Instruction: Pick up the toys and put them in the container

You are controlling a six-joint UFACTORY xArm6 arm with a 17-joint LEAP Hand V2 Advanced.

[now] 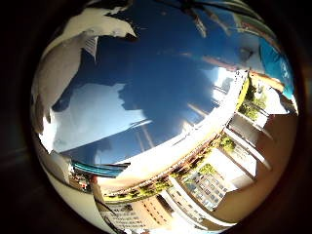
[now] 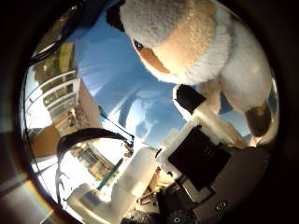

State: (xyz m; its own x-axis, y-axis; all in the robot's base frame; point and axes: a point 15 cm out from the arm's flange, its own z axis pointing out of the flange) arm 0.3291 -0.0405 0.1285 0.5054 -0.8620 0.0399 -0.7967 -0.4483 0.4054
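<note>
Plush: 1 toy [image 2: 187, 37] by hand [image 2: 196, 154]

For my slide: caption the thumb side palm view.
Plush toy close against the hand, above a shiny blue surface.

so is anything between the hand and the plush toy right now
Nothing visible. In the thumb side view the plush toy fills the space close to the palm, and the hand has a black-tipped finger right up against it, with no other object between them. Whether the fingers grip it cannot be told. The container is not in view.
</note>
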